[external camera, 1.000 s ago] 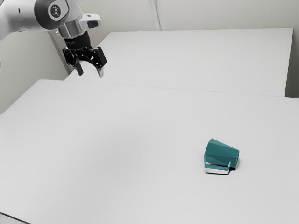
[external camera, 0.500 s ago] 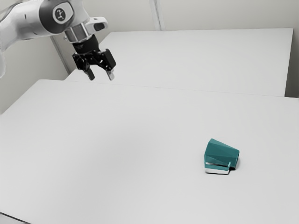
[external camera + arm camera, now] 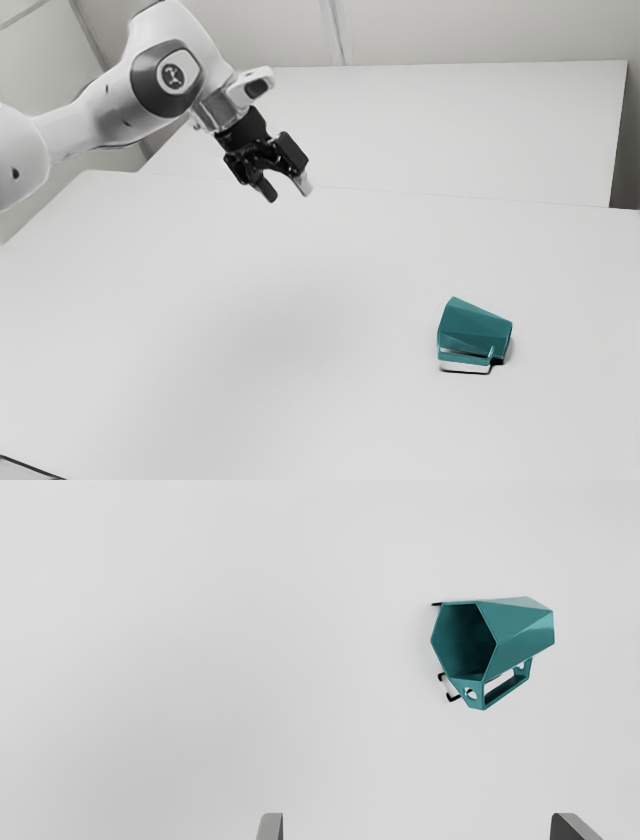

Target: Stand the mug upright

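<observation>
"What has moved since the earlier frame?"

"Our gripper [image 3: 289, 194]. In the exterior view we have swung it farther toward that view's right and a little lower, and our white arm [image 3: 100, 115] has stretched out behind it. The teal mug [image 3: 474, 330] lies just where it did."

"And how do we stand to it there?"

"Well apart. We hang above the white table [image 3: 230, 340], tilted, our fingertips slanting down and toward the exterior view's right. The mug lies on its side on the tabletop, nearer that view's right edge, its wider end facing that view's left. Behind the table we also see another white surface [image 3: 440, 130]."

"Now the wrist view. How are our jaws?"

"Wide, with a broad gap between the two fingers [image 3: 270, 826] and nothing held in it. The mug lies out ahead of them, closer to the line of one finger than the other, touching neither."

"What more do we make out of it?"

"A six-sided body, narrowing from its open mouth to its base. We look partly into the dark hollow. The angular handle [image 3: 506, 690] sticks out on the side nearer our fingers, and short black marks [image 3: 452, 698] show by the mouth and handle; what they are, we can't tell."
</observation>
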Controlling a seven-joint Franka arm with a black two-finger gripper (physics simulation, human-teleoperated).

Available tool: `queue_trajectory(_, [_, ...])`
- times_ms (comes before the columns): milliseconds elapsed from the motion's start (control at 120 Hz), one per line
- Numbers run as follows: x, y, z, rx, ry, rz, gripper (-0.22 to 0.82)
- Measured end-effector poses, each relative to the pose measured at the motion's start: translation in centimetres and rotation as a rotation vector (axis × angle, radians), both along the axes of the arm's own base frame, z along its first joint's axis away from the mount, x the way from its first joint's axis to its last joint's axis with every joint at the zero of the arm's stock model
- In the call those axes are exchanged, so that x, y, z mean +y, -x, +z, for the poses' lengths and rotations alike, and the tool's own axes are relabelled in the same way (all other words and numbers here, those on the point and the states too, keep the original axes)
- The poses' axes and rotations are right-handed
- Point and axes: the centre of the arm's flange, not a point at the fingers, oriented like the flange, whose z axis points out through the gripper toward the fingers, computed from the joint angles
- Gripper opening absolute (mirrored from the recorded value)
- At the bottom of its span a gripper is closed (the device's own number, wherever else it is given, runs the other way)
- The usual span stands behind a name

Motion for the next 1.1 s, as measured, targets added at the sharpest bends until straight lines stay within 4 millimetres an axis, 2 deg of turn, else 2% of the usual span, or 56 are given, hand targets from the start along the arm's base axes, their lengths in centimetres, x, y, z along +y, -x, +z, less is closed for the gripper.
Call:
queue_trajectory(142, [-0.8,-0.1,-1.7,-0.029,0.07,-0.021,0.58])
queue_trajectory(500, [-1.4,0.2,-6.5,-0.063,0.235,-0.046,0.58])
queue_trajectory(617, [-2.6,0.7,-8.8,-0.066,0.289,-0.049,0.58])
queue_trajectory(858, [-5.9,0.8,-11.8,-0.095,0.357,-0.082,0.58])
queue_trajectory(1100, [-7.6,0.4,-15.1,-0.102,0.414,-0.085,0.58])
